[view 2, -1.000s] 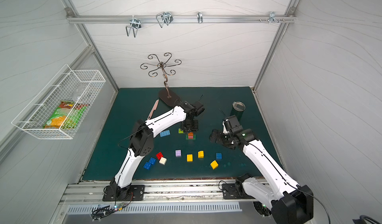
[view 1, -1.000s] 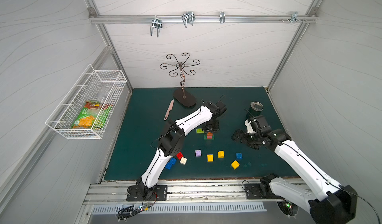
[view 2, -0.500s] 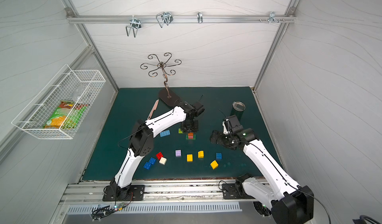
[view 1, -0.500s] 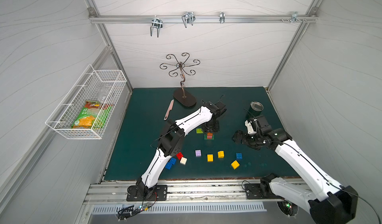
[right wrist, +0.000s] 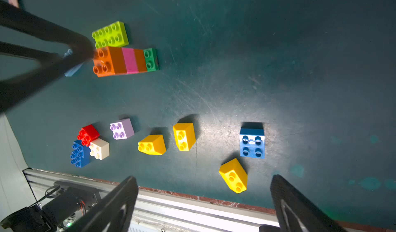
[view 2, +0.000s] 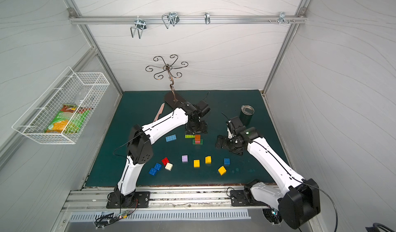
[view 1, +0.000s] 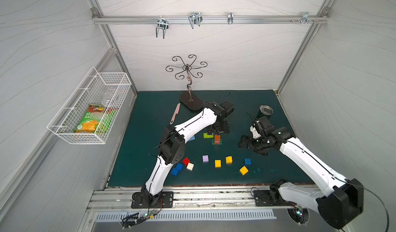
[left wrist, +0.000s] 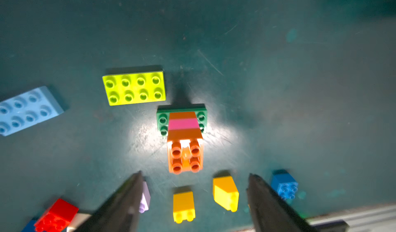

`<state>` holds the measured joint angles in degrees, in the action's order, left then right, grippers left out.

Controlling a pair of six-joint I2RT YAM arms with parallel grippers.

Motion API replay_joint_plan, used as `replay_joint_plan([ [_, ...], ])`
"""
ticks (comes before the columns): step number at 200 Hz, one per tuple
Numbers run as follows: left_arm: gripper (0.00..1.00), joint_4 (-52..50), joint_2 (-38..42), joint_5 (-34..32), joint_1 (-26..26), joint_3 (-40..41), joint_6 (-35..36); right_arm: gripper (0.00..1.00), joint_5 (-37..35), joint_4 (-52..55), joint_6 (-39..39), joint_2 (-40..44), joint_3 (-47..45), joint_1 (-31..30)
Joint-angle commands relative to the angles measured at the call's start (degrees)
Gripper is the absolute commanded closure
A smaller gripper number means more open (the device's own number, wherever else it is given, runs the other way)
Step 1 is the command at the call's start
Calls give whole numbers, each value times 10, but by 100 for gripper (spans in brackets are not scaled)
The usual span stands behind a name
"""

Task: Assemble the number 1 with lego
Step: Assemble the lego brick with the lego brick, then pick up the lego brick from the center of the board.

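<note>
A short tower (view 1: 217, 139) of glossy, studded plastic bricks is seen standing upright near the middle of the scuffed dark-green mat (view 1: 154, 104). An orange square brick is on top, with a pink one and another orange one beneath, all pressed onto a flat dark-green plate (left wrist: 162, 121). The tower's long axis is vertical, with the studs pointed up. The plate's long side is laid left to right.

A lime eight-stud brick (left wrist: 134, 87) is laid flat just beside the plate, to its far left, and a light-blue brick (left wrist: 25, 111) is placed further left. Nearer the front edge, loose square bricks (view 1: 217, 163) in yellow, blue, lilac, red and white are scattered.

The left gripper (left wrist: 195, 174) is held above the tower with its jaws spread wide. The right gripper (right wrist: 203, 178) is likewise spread wide, to the right of the tower and apart from it.

A dark cup (view 1: 265, 112), a pink knife (view 1: 175, 116) and a curled metal stand (view 1: 191, 103) are set at the far side, apart from the tower.
</note>
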<state>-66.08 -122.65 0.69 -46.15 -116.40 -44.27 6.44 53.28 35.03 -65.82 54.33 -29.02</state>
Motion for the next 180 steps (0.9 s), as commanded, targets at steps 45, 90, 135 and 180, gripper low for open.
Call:
replay_joint_plan([
  [45,0,95,285,-22,28,255,-10,7,-27,-11,65,-91,33,-91],
  [90,0,136,499,-51,66,438,71,11,-38,-34,95,-155,33,-139],
  [135,1,161,658,-101,70,551,170,23,-31,-59,123,-203,28,-167],
  [180,0,141,787,-93,71,607,222,27,-74,-35,143,-246,44,-195],
])
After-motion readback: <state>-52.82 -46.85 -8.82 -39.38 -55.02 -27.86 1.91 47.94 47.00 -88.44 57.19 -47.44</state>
